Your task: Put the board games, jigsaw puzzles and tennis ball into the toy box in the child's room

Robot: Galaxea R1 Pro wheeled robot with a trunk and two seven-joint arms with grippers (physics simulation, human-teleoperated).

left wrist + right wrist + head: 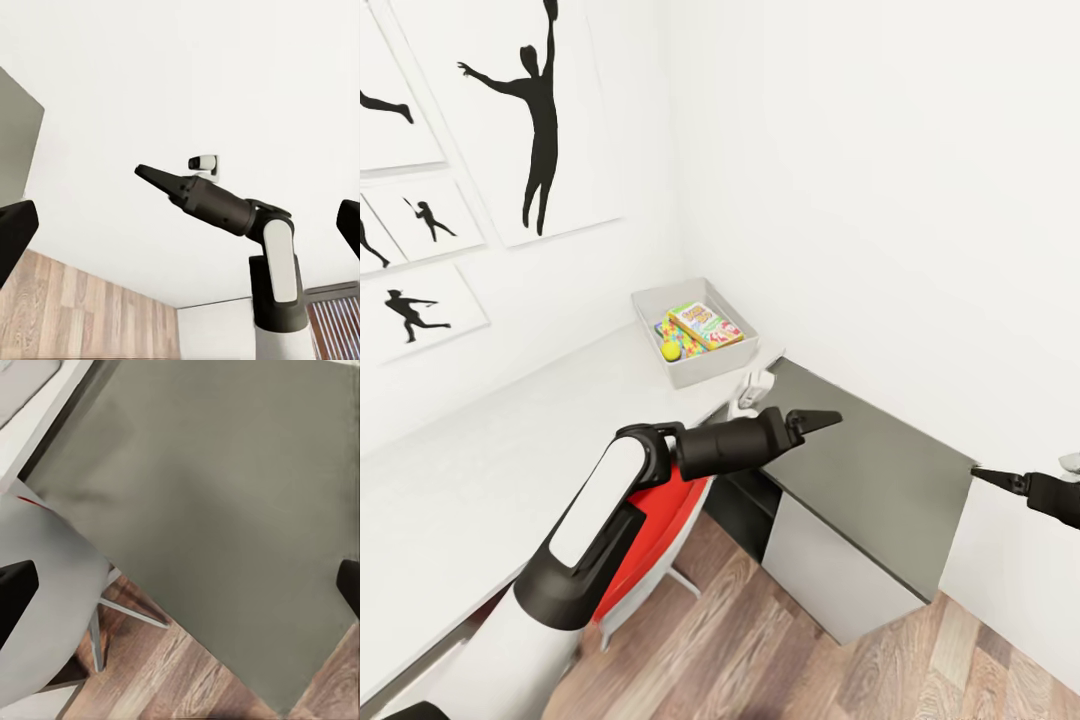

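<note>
Several toys already sit in the toy box (745,322), up at twelve o'clock on the white table (480,450) in the corner: a bright board game (705,325) lying flat on top, more colourful boxes under it, and the yellow-green tennis ball (670,352) tucked at the box's near-left corner. How many items are in there I can't count, so the rest may be outstanding. Left hand (815,421) hovers just this side of the box, carrying nothing, fingertips looking wide apart. Right hand (1000,481) hangs at three o'clock over the grey cabinet (880,480), also empty; whether its fingers are apart I cannot tell.
</note>
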